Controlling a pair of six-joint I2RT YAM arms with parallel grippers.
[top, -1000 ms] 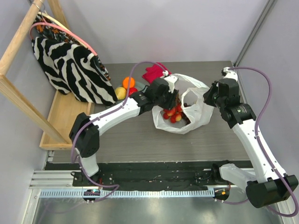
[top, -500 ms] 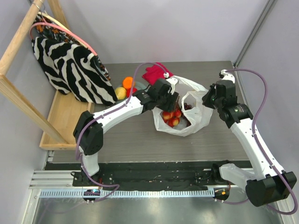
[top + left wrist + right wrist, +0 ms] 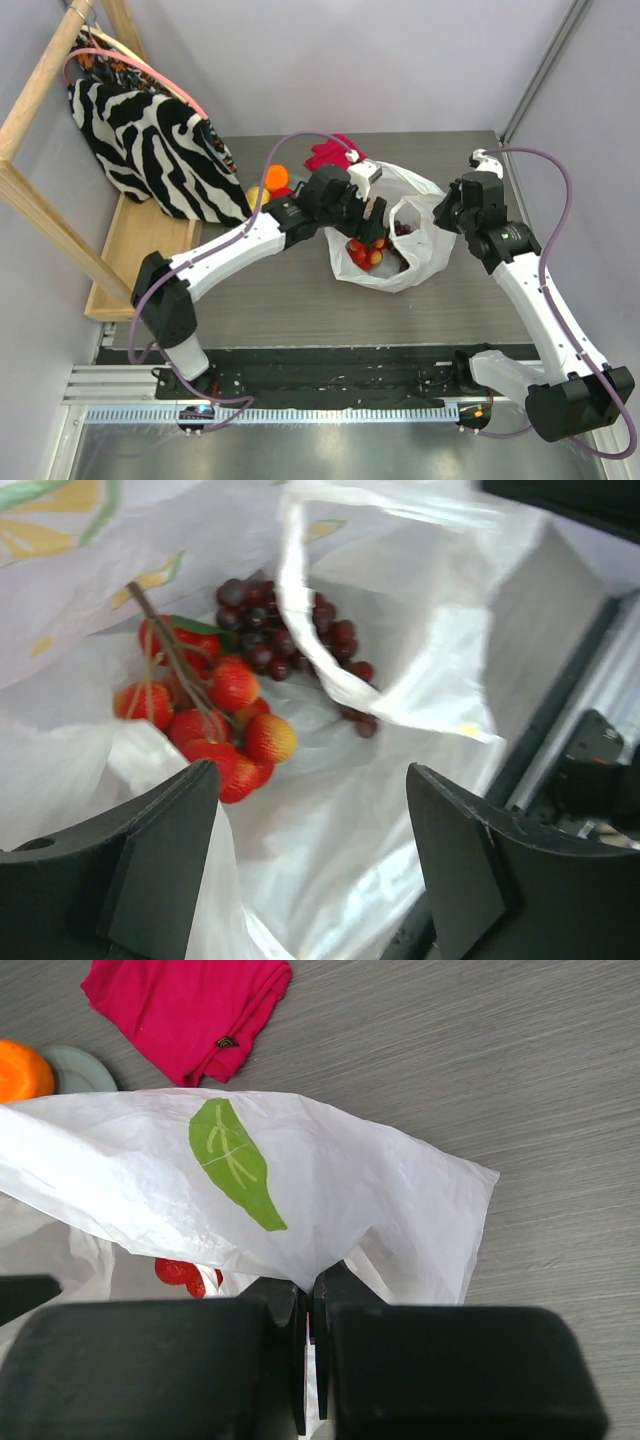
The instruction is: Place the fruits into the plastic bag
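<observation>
Plastic bag (image 3: 425, 255) is laid open roughly mid-counter, a bit right of centre.

- Right gripper (image 3: 310, 1285) is positioned at the bag's right side. The jaws are closed almost fully, with the thin film of the bag rim pinched between them. A green leaf print is visible on the held-up flap.
- Left gripper (image 3: 311, 780) is held over the bag mouth, approached from the left. The jaws are spread wide and nothing is gripped. The bag's interior is seen between the fingers (image 3: 160, 850).
- Inside the bag, a cluster of small red-yellow fruits (image 3: 215, 720) on a brown stem is lying on the bottom. The dark purple grape bunch (image 3: 262, 630) is just beyond it, touching or nearly so, and is partly crossed by a white strip of the bag.
- Outside the bag, toward the far-left corner, the yellow fruit (image 3: 255, 196) and orange (image 3: 277, 178) are placed close together, partly screened by the left arm.
- The orange is seen against the rim of the grey-green plate (image 3: 78, 1065). Whether it is on the plate or only beside it cannot be told.
- A red cloth (image 3: 328, 153) is folded at the far edge, near its middle, just behind the bag.
- A zebra-striped fabric bag (image 3: 150, 140) is draped at the far-left corner, against a wooden frame (image 3: 40, 75).
</observation>
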